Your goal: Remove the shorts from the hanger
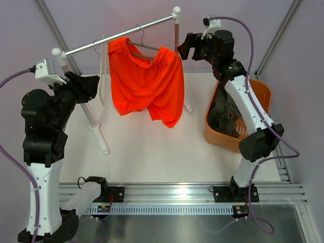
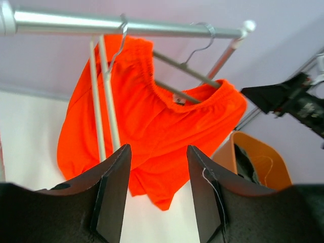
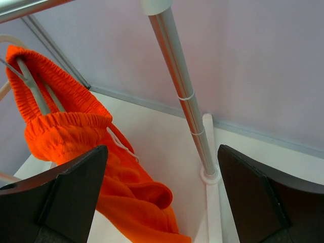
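The bright orange shorts [image 1: 147, 83] hang by their waistband on the dark grey hanger [image 1: 143, 46], whose wire hook sits over the silver rail [image 1: 119, 34]. They also show in the left wrist view [image 2: 152, 126] and the right wrist view [image 3: 76, 147]. The hanger's bars show in the left wrist view [image 2: 185, 68]. My left gripper [image 1: 93, 83] is open and empty, left of the shorts. My right gripper [image 1: 183, 48] is open and empty, just right of the waistband's right end, apart from it.
A pale cream-white hanger [image 1: 103, 71] hangs on the rail left of the shorts. The rack's uprights [image 1: 177, 55] stand on feet on the white table. An orange basket [image 1: 238, 116] with dark clothes sits at the right.
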Action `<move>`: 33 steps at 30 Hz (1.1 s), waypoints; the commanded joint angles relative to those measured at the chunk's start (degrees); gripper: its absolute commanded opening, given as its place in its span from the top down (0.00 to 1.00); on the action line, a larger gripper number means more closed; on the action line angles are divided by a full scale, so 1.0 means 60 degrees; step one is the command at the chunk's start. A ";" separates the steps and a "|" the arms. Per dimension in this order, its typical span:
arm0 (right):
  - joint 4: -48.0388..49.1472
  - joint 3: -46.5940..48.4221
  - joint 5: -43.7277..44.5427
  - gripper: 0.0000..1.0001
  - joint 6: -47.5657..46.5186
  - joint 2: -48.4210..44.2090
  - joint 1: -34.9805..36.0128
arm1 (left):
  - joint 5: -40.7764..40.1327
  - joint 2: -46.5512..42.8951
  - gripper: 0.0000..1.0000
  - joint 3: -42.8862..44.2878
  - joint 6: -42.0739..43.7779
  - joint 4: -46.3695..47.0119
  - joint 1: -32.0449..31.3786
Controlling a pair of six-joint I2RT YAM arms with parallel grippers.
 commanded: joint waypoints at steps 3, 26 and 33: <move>0.0030 0.1025 0.0085 0.01 0.0204 0.0517 0.0227 | 0.0879 0.0416 0.48 0.0996 0.0381 0.0093 -0.0600; 0.1741 -0.3574 0.0451 0.01 0.0335 -0.2206 0.1459 | -0.4611 0.7035 0.44 0.6615 0.1128 -0.0345 -0.4426; 0.1741 -0.3676 0.0261 0.01 0.0379 -0.2353 0.1488 | -0.5681 0.8693 0.44 0.7970 0.1244 -0.0495 -0.4426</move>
